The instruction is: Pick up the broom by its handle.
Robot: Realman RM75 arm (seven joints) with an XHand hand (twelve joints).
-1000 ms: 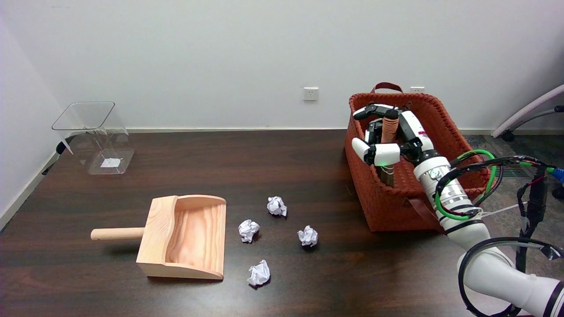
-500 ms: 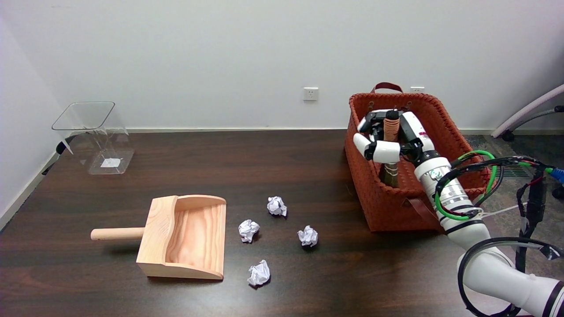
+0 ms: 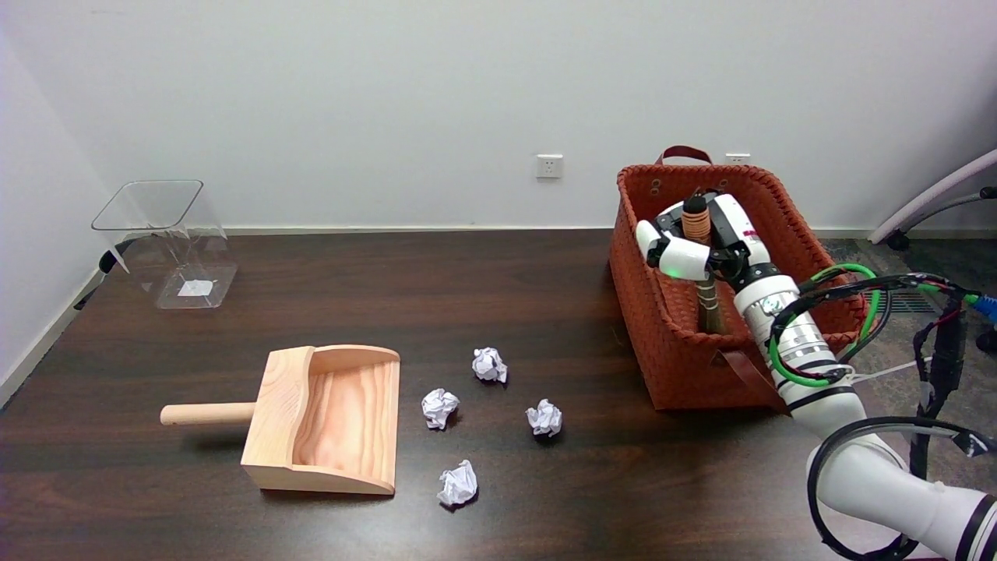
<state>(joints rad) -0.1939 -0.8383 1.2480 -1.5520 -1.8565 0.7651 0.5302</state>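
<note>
The broom [image 3: 707, 300] stands upright inside the orange woven basket [image 3: 670, 351] at the right of the table. Its handle is wrapped in orange-brown cord with a dark cap on top; its darker lower part runs down into the basket and its bristles are partly hidden. My right hand [image 3: 689, 240] reaches in from the lower right and grips the wrapped handle near its top, fingers curled around it from the left and the palm behind it.
A wooden dustpan [image 3: 327, 421] lies at the front left, handle pointing left. Several crumpled paper balls [image 3: 487, 364] lie on the dark table between dustpan and basket. A clear plastic bin [image 3: 167, 241] stands at the back left. Cables hang off the right arm.
The fingers, spread apart a second ago, have closed around the broom's handle. The handle has shifted slightly right, and more of its lower part shows below the hand.
</note>
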